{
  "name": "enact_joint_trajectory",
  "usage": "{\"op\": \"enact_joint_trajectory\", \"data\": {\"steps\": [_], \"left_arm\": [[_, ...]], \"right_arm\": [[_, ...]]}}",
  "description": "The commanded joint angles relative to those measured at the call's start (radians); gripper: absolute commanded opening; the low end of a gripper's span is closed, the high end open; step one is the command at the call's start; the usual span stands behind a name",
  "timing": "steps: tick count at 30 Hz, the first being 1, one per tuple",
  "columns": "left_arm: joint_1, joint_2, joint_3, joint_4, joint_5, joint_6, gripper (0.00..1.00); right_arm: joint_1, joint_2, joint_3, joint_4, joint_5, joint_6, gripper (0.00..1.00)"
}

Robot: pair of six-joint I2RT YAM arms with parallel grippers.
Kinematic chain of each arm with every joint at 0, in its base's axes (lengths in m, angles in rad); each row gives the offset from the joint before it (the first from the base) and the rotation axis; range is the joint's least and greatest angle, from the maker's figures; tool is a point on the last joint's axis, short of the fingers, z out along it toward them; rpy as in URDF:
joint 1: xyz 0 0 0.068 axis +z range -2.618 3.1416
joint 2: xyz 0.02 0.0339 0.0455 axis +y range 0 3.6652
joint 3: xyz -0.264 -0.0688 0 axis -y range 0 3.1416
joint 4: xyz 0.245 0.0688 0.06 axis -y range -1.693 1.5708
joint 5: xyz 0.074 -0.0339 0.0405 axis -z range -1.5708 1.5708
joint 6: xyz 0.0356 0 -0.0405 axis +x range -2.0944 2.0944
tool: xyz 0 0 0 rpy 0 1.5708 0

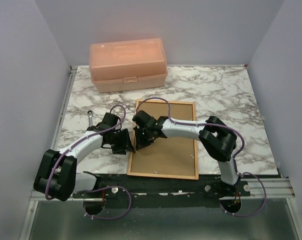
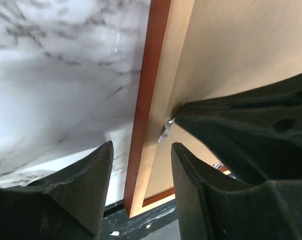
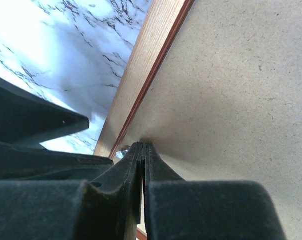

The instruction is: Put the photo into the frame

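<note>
The frame [image 1: 195, 142] lies face down on the marble table, its tan back up, with a brown backing board [image 1: 171, 155] inside it. The photo is hidden. My right gripper [image 1: 141, 140] is shut, its tips [image 3: 143, 146] pressed onto the backing board [image 3: 231, 75] just inside the frame's left rail [image 3: 140, 70], beside a small metal tab [image 3: 121, 152]. My left gripper [image 1: 126, 142] is open, and its fingers straddle that left rail [image 2: 145, 100] near its front corner without touching it. The right gripper's black body [image 2: 251, 130] shows in the left wrist view, sitting on the board [image 2: 231, 50].
A peach plastic box [image 1: 128, 64] stands at the back left of the table. A small silver tool [image 1: 90, 117] lies behind the left arm. The frame's near edge reaches the table's front edge and the black base rail [image 1: 166, 183].
</note>
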State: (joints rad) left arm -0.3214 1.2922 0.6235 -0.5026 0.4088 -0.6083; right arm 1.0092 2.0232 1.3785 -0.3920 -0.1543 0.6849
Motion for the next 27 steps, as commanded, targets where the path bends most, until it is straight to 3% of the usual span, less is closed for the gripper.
{"op": "enact_joint_trajectory", "data": {"steps": [1,15,20,23,27], "left_arm": [[-0.063,-0.049,-0.046,-0.009,-0.059,-0.057,0.50],[-0.191,0.079,0.075,-0.053,-0.278,-0.046,0.50],[-0.234,0.153,0.122,-0.089,-0.353,-0.035,0.36],[-0.247,0.190,0.129,-0.090,-0.375,-0.034,0.19],[-0.249,0.222,0.122,-0.077,-0.370,-0.046,0.11]], "right_arm": [[-0.003,0.049,-0.045,-0.016,0.025,0.025,0.09],[-0.033,-0.010,-0.068,-0.017,-0.018,0.073,0.07],[-0.033,0.022,-0.084,-0.024,-0.016,0.076,0.04],[-0.034,0.033,-0.087,-0.022,-0.024,0.073,0.03],[-0.034,0.042,-0.082,-0.024,-0.030,0.066,0.03]]}}
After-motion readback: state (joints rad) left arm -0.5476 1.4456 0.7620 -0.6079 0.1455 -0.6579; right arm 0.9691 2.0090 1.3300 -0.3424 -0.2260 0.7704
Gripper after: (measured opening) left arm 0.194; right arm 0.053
